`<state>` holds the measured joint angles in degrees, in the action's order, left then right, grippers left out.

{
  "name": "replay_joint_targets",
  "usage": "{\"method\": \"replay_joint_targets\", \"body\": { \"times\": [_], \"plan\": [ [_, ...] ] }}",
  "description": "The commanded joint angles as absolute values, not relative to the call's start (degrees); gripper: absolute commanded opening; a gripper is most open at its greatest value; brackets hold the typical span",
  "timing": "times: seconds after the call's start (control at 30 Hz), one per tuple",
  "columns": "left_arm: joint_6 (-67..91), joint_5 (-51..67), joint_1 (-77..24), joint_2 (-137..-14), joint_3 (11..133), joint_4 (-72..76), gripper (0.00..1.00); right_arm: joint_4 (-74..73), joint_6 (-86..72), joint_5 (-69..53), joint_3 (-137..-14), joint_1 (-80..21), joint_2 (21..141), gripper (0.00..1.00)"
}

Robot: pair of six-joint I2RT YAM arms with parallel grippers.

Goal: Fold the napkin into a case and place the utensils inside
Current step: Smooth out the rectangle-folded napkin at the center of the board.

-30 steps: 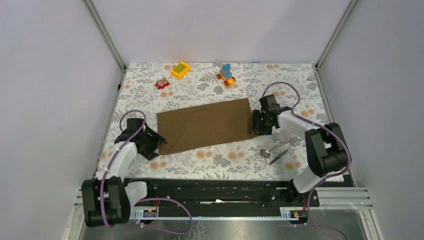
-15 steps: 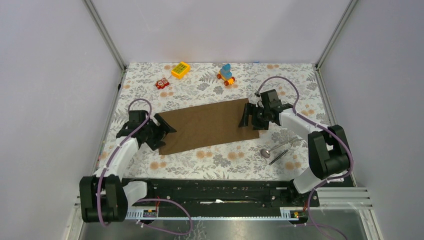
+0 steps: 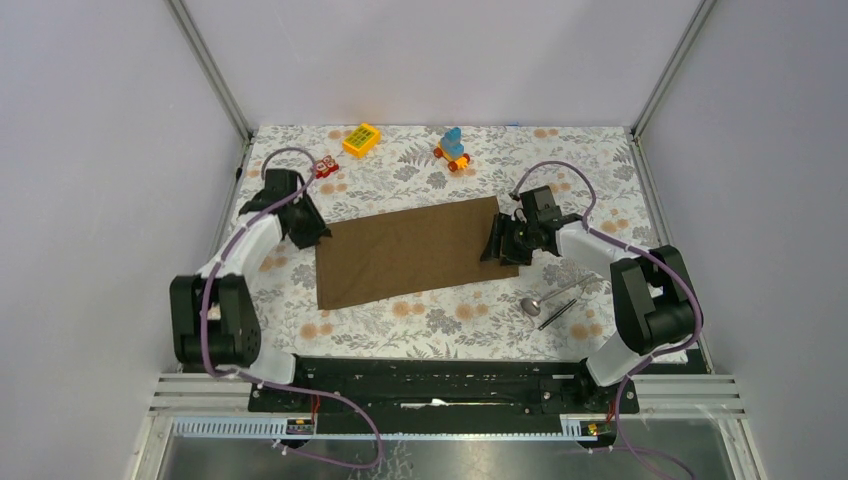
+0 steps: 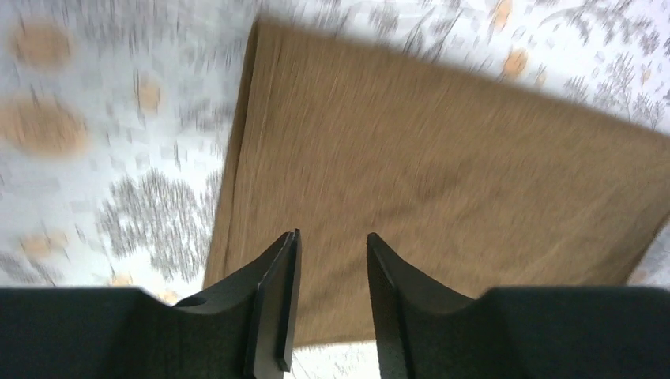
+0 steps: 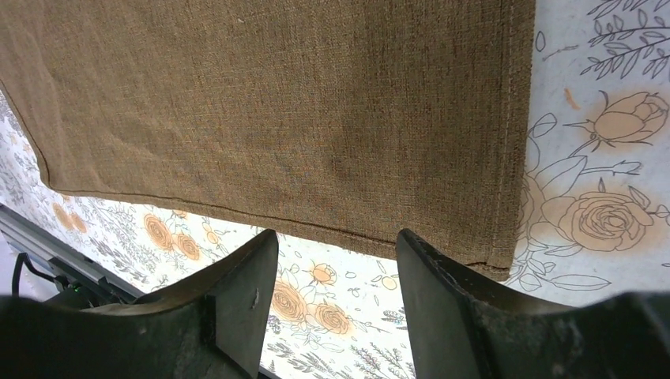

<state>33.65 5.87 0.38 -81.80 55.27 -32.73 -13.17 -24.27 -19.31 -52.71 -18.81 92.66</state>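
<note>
1. Swinging off the near-left corner of the napkin [image 3: 410,250], the left gripper [image 3: 305,228] now sits at its far-left corner. The napkin lies flat mid-table as before, a brown rectangle.
2. The right gripper [image 3: 497,240] has edged inward over the napkin's right edge.
3. A grey floral tablecloth [image 3: 420,325] covers the table, with pale walls [image 3: 420,60] on three sides.
4. Only the top view shows the toys [image 3: 361,139] along the far edge. It also shows the spoon [image 3: 533,303] and stick [image 3: 557,313] side by side, near the napkin's near-right corner but apart from it.
5. The wrist views show the jaws up close. The left stand partly apart over the cloth, holding nothing, in a blurred picture. The right stand wider, also holding nothing, above a napkin corner.
</note>
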Motion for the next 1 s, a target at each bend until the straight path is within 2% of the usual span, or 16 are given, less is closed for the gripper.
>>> {"method": "replay_joint_targets", "body": {
  "times": [0.0, 0.07, 0.2, 0.3, 0.47, 0.87, 0.97],
  "plan": [
    [26.9, 2.1, 1.1, -90.9, 66.6, -32.3, 0.36, -9.4, -25.3, -21.9, -50.8, -19.1, 89.7, 0.63],
    [26.0, 0.9, 1.2, -94.5, 69.9, -33.1, 0.37, -8.9, -25.4, -22.5, -50.1, -19.1, 89.3, 0.63],
    [23.8, -1.7, 1.5, -96.3, 71.4, -32.6, 0.54, -7.6, -25.7, -24.1, -49.0, -19.0, 88.8, 0.63],
    [22.8, -1.5, 2.4, -97.4, 70.5, -31.7, 0.56, -6.7, -26.3, -24.7, -48.6, -19.1, 88.7, 0.63],
    [21.2, 3.1, 4.8, -97.7, 68.0, -27.6, 0.65, -5.5, -26.6, -25.4, -48.3, -19.1, 88.6, 0.63],
    [20.8, 10.1, 6.6, -103.7, 70.4, -25.8, 0.6, -5.5, -26.1, -24.9, -48.7, -19.0, 88.9, 0.63],
    [20.8, 10.6, 6.7, -103.1, 69.8, -25.1, 0.55, -5.7, -26.1, -24.8, -48.7, -19.0, 88.8, 0.63]
  ]
}}
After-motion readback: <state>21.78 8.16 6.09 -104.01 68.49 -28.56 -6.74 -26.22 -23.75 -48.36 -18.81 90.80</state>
